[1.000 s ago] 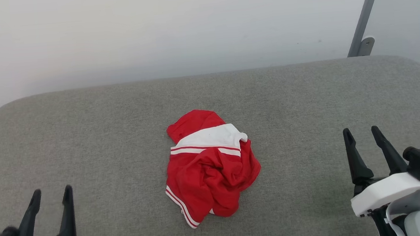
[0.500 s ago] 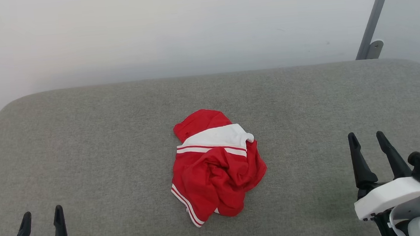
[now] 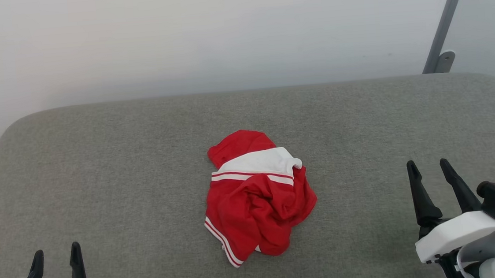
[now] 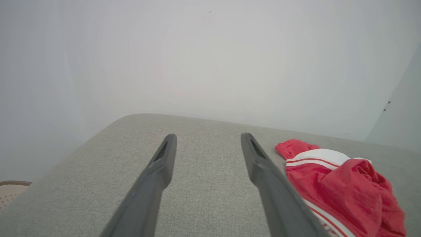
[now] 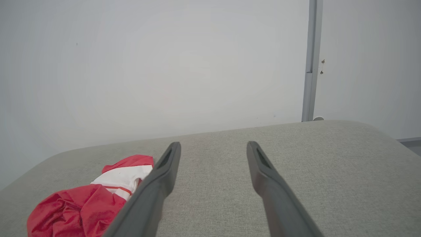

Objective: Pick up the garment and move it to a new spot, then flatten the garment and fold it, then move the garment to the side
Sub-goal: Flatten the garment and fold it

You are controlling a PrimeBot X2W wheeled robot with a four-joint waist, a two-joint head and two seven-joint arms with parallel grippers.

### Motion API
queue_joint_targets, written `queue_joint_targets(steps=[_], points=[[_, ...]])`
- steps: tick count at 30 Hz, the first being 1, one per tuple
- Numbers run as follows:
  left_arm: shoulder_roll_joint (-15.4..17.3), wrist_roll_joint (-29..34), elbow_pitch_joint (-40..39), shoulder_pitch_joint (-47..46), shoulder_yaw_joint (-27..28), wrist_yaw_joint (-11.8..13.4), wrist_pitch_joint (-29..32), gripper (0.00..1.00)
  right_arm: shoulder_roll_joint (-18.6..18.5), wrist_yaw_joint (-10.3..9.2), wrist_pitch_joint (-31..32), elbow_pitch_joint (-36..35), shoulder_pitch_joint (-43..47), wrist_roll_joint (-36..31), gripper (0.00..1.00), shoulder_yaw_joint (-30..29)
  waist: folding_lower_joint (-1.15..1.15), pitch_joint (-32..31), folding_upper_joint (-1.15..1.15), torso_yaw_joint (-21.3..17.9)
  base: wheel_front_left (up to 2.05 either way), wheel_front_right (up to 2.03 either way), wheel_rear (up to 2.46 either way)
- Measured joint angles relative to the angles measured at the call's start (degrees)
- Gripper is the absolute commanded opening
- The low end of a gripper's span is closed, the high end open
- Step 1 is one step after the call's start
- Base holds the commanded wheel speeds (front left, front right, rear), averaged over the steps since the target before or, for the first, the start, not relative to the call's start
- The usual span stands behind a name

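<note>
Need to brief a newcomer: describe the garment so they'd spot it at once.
A wide grey padded surface stands before a pale wall. Near the surface's middle, the garment lies crumpled in a heap. Against the plain grey it stands out: red cloth, a white panel, red-and-white striped trim.

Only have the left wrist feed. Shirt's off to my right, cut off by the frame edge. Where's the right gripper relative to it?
Observer: In the head view the right gripper sits at the lower right, well apart from the garment, with its fingers open and nothing between them.
Operator: Where's the shirt on the pad overall?
Observer: It's a crumpled heap near the middle of the grey padded surface, roughly midway between the right gripper and the left gripper, touching neither.
Operator: Anything past the far right corner?
Observer: A grey metal post stands against the wall there.
</note>
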Motion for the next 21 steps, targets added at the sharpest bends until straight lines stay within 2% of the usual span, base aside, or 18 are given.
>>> queue_joint_targets(steps=[11,21], points=[[-0.7,-0.01,0.29,-1.84,-1.49,-0.18,0.0,1.0,-1.18,0.0,3.26,-0.21,-1.15,0.77,1.0,2.58,0.0,0.55,0.0,2.21,0.0,0.0,0.0],[-0.18,-1.44,1.1,-5.03,-6.32,-0.19,-0.01,1.0,-6.75,0.0,14.83,3.12,-10.03,4.97,1.0,13.39,0.0,2.85,0.0,7.03,0.0,0.0,0.0]])
